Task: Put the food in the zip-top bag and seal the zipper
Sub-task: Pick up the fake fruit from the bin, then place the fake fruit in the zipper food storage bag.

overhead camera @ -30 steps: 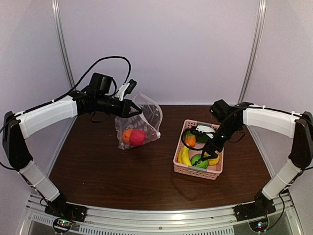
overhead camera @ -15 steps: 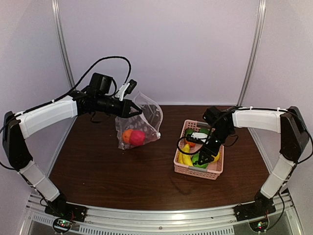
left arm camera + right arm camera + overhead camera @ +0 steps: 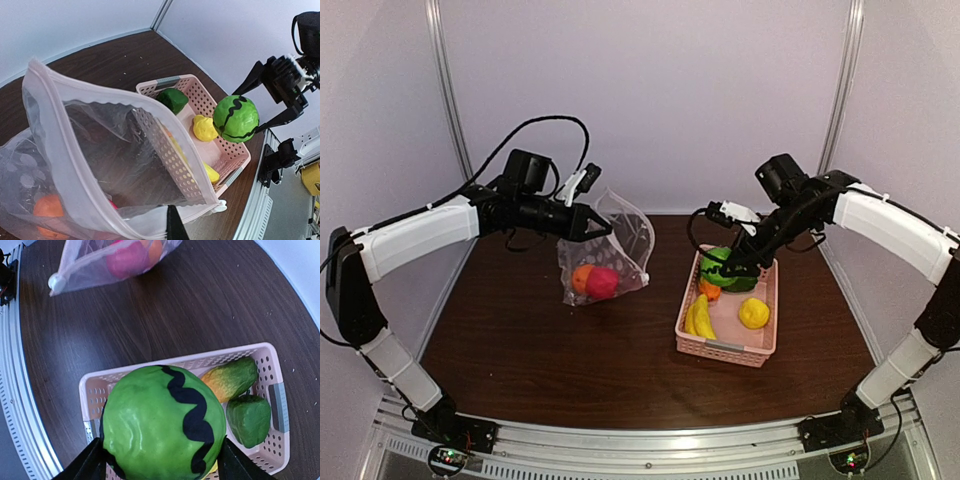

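One zip-top bag (image 3: 605, 250), left of pink basket (image 3: 725, 348), pinched by left gripper (image 3: 588, 226), held one orange (image 3: 581, 278), one red apple (image 3: 602, 282) | right gripper (image 3: 732, 262) clasped one striped ball (image 3: 725, 268) above basket | basket kept two bananas (image 3: 698, 318), one lemon (image 3: 753, 313), one green pepper (image 3: 248, 419)

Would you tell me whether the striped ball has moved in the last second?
Yes: the ball rose from the basket's near end to above its far end, gripped by the right gripper.

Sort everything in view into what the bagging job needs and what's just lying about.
Job: zip-top bag, slider, bagged orange and apple, striped ball, bananas, lemon, green pepper.
Lying about: pink basket, black cable.
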`<state>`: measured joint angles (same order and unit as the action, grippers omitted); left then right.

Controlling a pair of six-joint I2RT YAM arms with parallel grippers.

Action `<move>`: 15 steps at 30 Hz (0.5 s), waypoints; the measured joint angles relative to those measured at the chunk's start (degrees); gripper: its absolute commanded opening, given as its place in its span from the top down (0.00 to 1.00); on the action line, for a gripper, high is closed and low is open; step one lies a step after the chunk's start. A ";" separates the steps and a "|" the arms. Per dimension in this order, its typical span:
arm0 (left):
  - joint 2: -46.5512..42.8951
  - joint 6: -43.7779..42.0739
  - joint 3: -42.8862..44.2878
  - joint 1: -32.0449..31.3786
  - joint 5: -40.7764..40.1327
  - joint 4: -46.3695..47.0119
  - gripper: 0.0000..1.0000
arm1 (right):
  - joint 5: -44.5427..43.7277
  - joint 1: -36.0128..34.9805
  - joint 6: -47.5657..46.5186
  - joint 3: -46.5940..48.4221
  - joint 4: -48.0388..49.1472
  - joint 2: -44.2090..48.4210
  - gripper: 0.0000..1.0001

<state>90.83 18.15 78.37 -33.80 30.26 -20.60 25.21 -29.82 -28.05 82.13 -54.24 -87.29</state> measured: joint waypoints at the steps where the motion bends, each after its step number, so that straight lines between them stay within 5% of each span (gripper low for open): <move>1: 0.17 0.02 0.00 0.00 0.42 0.02 1.00 | 1.03 0.00 0.42 1.79 0.15 -0.28 0.42; 15: 1.11 -0.02 0.00 0.00 2.60 0.02 1.00 | 17.03 -4.22 13.62 27.52 8.79 -14.58 0.43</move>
<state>91.94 18.13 78.37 -33.80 32.86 -20.58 42.24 -34.04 -14.44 109.65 -45.45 -101.86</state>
